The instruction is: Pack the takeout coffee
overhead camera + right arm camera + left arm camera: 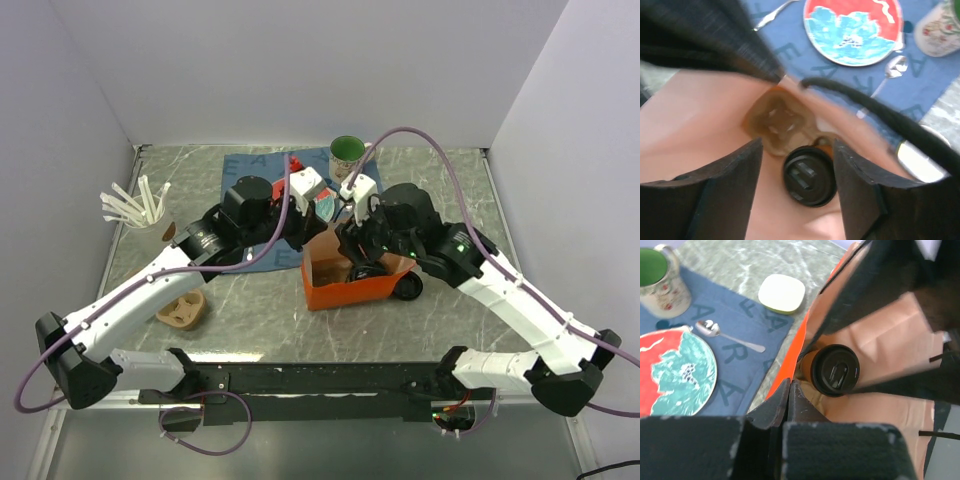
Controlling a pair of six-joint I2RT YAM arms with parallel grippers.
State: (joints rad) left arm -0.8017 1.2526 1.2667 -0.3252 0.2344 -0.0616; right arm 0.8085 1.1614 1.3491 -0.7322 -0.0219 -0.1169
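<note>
- Left wrist view: brown paper cup with round black lid (pixel 835 370) stands upright inside orange paper bag (pixel 789 362).
- Left claw (pixel 790 387) is closed at the bag's rim.
- Right claw (pixel 797 150) is spread, above the cup, gripping nothing.
- Blue cloth placemat (pixel 735 352) shows letters "A", "R".

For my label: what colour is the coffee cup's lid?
The lid is black, clearest in the left wrist view.

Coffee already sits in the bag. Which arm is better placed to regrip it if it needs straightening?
Right. The right gripper hangs over the takeout coffee inside the orange bag, jaws open. The left gripper sits at the bag's rim, jaws shut.
</note>
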